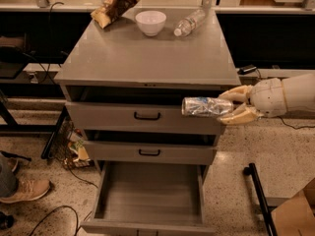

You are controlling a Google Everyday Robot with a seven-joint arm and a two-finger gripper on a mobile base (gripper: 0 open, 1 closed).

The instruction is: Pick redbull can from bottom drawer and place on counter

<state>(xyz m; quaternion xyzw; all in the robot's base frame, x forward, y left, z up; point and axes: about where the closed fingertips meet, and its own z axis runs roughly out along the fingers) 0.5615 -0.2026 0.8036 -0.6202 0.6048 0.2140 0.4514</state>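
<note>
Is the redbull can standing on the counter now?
No, the redbull can lies sideways between the fingers of the gripper, in the air in front of the top drawer, not on the counter.

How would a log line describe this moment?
gripper: by top drawer right end, shut on redbull can | can: horizontal | bottom drawer: open | counter: can not yet placed

Far back in a row — crumpled snack bag, white bowl, water bottle on its side; lower left, tan shoe.
</note>
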